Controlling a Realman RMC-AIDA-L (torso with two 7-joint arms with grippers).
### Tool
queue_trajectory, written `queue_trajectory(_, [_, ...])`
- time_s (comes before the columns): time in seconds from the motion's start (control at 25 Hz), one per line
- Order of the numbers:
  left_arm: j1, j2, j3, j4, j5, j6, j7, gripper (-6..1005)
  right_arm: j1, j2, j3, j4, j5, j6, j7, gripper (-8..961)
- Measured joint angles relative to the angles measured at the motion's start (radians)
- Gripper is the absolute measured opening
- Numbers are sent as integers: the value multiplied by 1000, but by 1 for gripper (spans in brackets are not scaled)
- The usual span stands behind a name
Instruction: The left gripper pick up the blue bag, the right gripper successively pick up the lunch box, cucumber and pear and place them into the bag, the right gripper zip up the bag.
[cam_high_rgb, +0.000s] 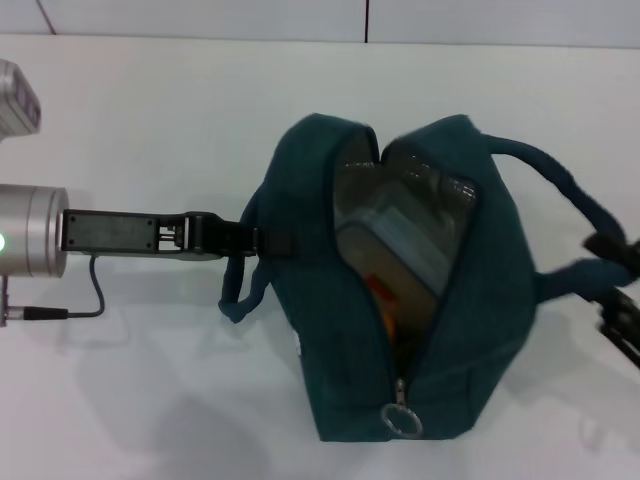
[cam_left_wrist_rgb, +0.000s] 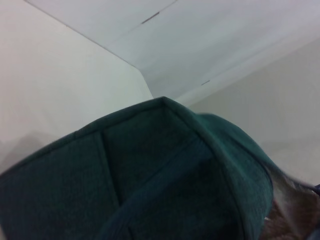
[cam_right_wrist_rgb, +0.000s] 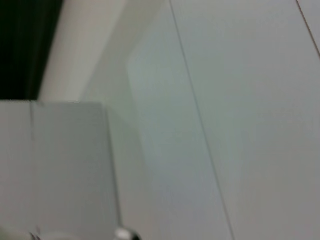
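The blue bag (cam_high_rgb: 490, 300) stands on the white table (cam_high_rgb: 150, 120) with its top zip open. Inside it lies the clear lunch box (cam_high_rgb: 405, 240), with something orange (cam_high_rgb: 380, 295) beside it. The cucumber and the pear are not visible. My left gripper (cam_high_rgb: 250, 240) reaches in from the left and is shut on the bag's left handle strap (cam_high_rgb: 240, 290). The bag's cloth fills the lower part of the left wrist view (cam_left_wrist_rgb: 165, 190). My right gripper (cam_high_rgb: 618, 305) shows partly at the right edge, next to the bag's right handle strap (cam_high_rgb: 575, 190). The right wrist view shows mostly white surfaces.
A metal zip pull ring (cam_high_rgb: 403, 420) hangs at the near end of the bag's opening. A black cable (cam_high_rgb: 85, 300) runs under my left arm. A grey device (cam_high_rgb: 18, 100) sits at the far left edge.
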Motion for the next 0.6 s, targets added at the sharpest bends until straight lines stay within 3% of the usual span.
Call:
queue_trajectory(0.32, [3, 1, -3, -2, 1, -30, 19, 67, 17, -49, -23, 19, -82, -254, 29, 457])
queue_trajectory(0.44, [2, 2, -3, -2, 0, -38, 22, 67, 35, -47, -10, 37, -103, -235, 45, 590])
queue_trajectory(0.6, [0, 2, -3, -2, -1, -39, 22, 68, 42, -44, 14, 58, -95, -139, 51, 620])
